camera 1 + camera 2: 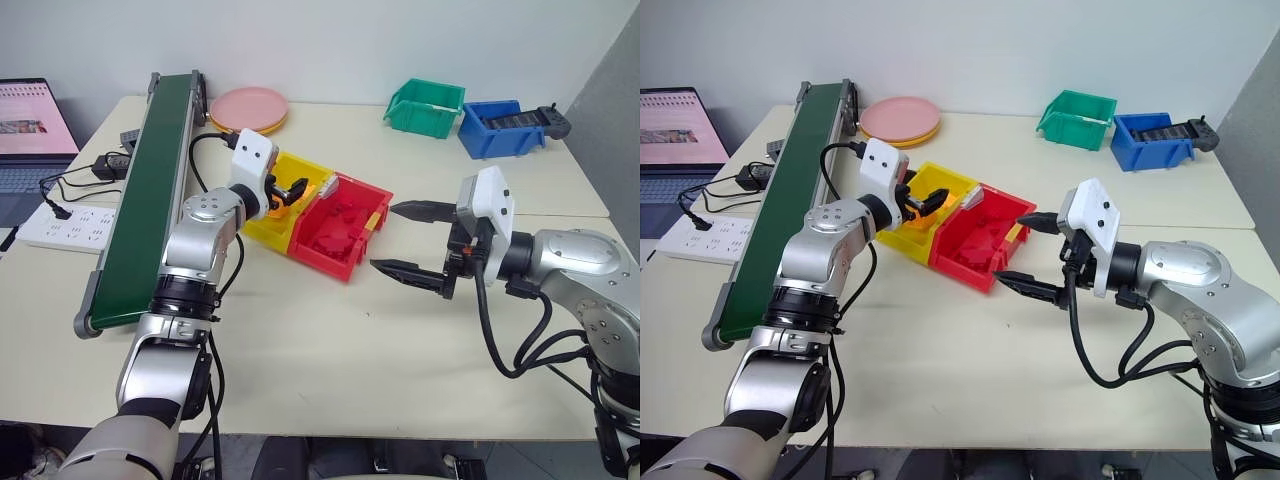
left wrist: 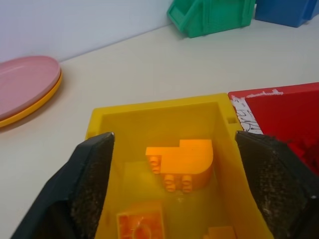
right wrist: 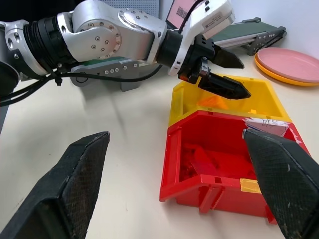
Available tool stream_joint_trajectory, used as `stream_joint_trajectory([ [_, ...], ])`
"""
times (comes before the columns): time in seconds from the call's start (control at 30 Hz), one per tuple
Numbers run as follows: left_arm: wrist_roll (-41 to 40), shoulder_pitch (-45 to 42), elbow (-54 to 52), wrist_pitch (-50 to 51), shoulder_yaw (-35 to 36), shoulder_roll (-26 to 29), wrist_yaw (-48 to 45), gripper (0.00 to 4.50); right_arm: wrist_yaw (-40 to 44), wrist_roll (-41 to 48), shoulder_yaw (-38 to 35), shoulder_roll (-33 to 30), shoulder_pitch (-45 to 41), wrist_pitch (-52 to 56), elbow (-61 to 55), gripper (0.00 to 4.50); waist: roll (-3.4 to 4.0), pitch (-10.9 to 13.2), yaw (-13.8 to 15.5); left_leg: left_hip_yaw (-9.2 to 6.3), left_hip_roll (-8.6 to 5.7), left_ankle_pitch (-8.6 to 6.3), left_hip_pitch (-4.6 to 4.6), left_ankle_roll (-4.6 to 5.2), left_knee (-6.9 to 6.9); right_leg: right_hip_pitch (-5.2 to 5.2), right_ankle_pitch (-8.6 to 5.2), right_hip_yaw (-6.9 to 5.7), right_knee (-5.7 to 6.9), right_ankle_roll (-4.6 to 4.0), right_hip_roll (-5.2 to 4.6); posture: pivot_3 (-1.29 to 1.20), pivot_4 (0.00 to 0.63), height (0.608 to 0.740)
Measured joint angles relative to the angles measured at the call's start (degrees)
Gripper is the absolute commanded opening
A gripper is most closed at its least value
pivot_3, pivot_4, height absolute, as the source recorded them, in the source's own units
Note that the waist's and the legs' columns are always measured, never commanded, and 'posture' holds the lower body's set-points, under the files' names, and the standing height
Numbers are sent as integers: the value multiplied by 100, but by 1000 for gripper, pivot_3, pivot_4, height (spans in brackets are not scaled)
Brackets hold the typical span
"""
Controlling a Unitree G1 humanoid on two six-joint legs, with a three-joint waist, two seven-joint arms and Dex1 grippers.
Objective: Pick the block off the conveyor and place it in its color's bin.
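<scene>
Left hand spread over the yellow bin

The left hand [image 2: 169, 189], fingers wide apart and empty, hangs above the bin [image 2: 154, 112], where the block [image 2: 182, 162] lies inside below it; the right hand [image 1: 410, 240] waits spread beside the red bin [image 1: 340, 225].

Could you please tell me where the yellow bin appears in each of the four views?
Left eye view: yellow bin centre-left, beside the red bin.
Right eye view: centre-left.
Left wrist view: lower centre, orange pieces inside.
Right wrist view: upper centre.
Shared landmark: the red bin.
</scene>
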Motion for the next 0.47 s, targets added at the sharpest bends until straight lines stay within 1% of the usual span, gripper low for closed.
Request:
stream_joint_trajectory([
  [0.13,-35,353,-1062,716,65,183,43,4474,33,-181,39,-83,98,-202,172,4500,0,0,-13,5,0,1,2,-1,0,-1,0,6,1,0,0,0,150,740],
  [0.23,-38,1038,-2026,1127,156,521,81,4474,42,-422,61,-50,225,-595,281,4500,0,0,-44,6,7,0,6,-1,-2,-2,0,8,7,0,4,0,150,740],
  [0.3,-160,1658,-2736,1459,431,650,91,4474,14,-878,93,80,476,-1267,533,4500,0,-1,-54,6,9,1,8,-1,-2,-2,-1,7,13,0,5,0,150,740],
  [0.4,-344,1940,-3199,1856,755,636,192,4474,57,-1322,204,204,743,-1990,915,4500,-1,-1,6,0,5,3,9,-4,2,-1,-1,1,23,0,5,0,150,740],
  [0.47,-405,2362,-3829,2136,1127,581,431,4474,241,-1507,285,422,1021,-2635,1124,4500,-2,-5,4,5,6,2,19,-4,0,8,-1,8,20,1,5,0,150,740],
])
